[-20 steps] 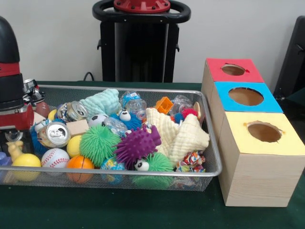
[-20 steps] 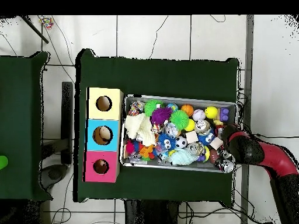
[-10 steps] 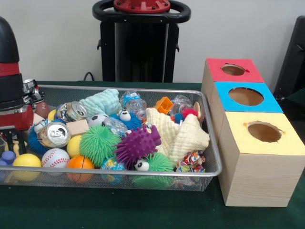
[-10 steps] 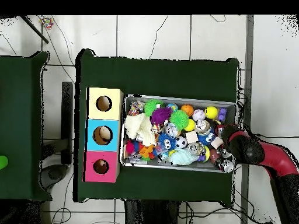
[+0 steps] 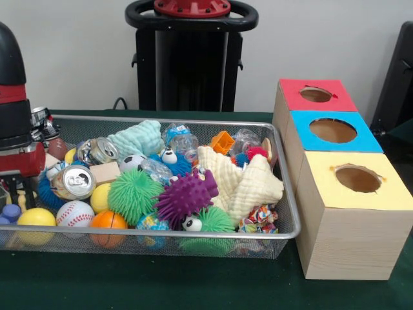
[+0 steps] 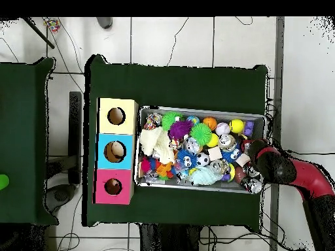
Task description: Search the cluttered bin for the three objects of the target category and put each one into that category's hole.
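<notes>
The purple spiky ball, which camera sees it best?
The front view. There the purple spiky ball sits big and near in the bin, spikes plain to see, beside a green spiky ball. The overhead view shows it only as a small purple blob.

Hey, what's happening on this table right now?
A red and black robot arm reaches over one end of the bin, a wire-mesh basket crowded with balls, spiky toys, cans and cloths. Its gripper sits low among the items there, near a yellow ball. Three wooden boxes with holes in red, blue and yellow tops stand at the bin's other end.
</notes>
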{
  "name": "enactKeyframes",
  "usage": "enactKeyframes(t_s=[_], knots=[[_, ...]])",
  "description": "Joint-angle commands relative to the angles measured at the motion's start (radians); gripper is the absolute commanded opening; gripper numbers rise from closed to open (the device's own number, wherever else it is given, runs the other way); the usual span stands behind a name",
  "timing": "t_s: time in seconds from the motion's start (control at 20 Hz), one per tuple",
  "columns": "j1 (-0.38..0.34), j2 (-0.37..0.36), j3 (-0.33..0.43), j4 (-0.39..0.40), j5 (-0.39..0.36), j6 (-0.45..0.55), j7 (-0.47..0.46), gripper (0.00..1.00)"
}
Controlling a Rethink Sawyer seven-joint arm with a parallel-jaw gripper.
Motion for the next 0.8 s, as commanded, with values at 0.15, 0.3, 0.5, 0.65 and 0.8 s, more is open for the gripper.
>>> enactKeyframes(t_s=[0.15,0.3,0.5,0.65,0.8], knots=[[-0.049,-0.029,-0.124,-0.096,-0.043,0.087,-0.152,0.0],[-0.059,-0.064,-0.097,-0.043,0.014,0.149,-0.176,0.0],[-0.061,-0.119,-0.077,0.015,0.055,0.186,-0.178,0.0],[-0.055,-0.167,-0.074,0.052,0.073,0.201,-0.166,0.0],[-0.058,-0.205,-0.07,0.086,0.085,0.213,-0.165,0.0]])
